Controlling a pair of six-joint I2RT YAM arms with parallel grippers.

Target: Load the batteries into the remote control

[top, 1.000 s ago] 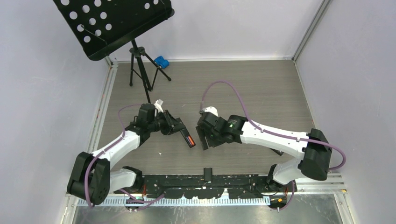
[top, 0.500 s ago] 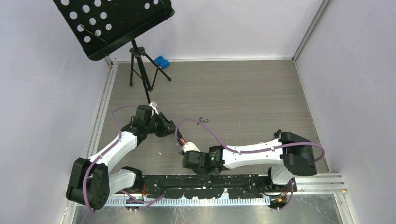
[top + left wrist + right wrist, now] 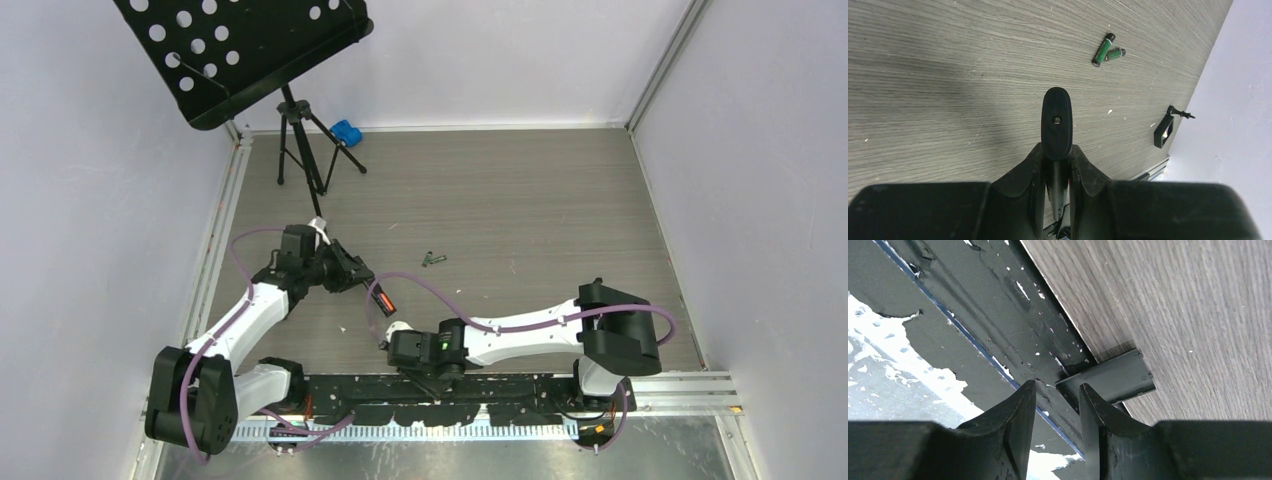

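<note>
Clamping the remote (image 3: 1056, 120), left fingers (image 3: 1030, 170) show one orange cell (image 3: 386, 300) seemingly seated — two green batteries (image 3: 1103, 48) lie on the bench (image 3: 948, 60), right fingers (image 3: 1018, 410) parted at the cover (image 3: 1113, 377).

2 batteries (image 3: 433, 259) lie on the table (image 3: 550, 200), behind the remote (image 3: 1056, 122) and cover (image 3: 1113, 377).

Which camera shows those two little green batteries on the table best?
The left wrist view: the green batteries lie close together, clear enough to see their colour. The top view shows them only as a tiny dark speck; the right wrist view shows none.
</note>
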